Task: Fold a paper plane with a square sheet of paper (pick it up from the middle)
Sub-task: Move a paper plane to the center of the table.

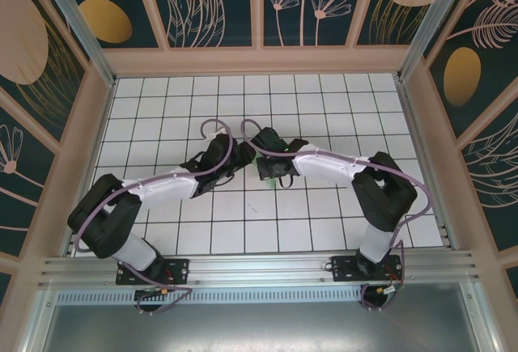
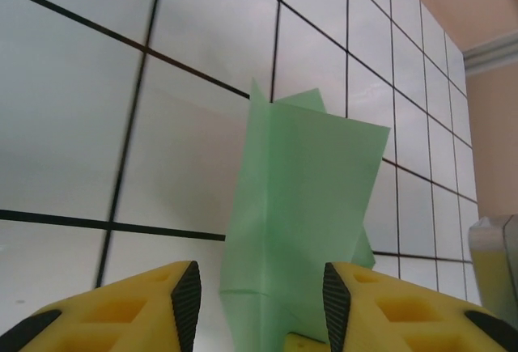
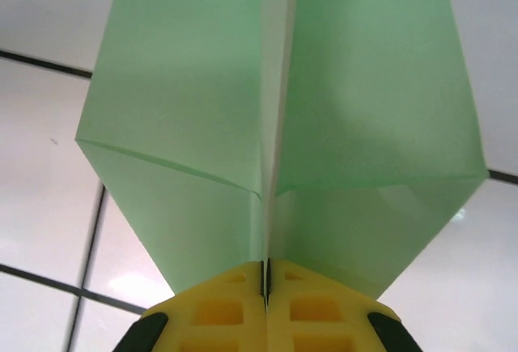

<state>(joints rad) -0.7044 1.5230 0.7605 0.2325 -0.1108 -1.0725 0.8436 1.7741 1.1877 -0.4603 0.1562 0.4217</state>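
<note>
The pale green paper plane (image 3: 275,117) is held up off the grid table, its two wings spreading from a centre crease. My right gripper (image 3: 265,275) is shut on that crease at the near end. In the left wrist view the plane (image 2: 303,198) stands upright on edge between the yellow fingers of my left gripper (image 2: 261,303). That gripper is open, and its black pads stand apart from the paper on both sides. From above, the left gripper (image 1: 241,158) and the right gripper (image 1: 264,163) meet at the table's middle, and the arms cover the paper.
The white grid table (image 1: 243,93) is walled by beige rails (image 1: 259,61) at the back and sides. Purple cables (image 1: 218,125) loop over both wrists. Part of the right arm (image 2: 495,267) shows at the left wrist view's right edge.
</note>
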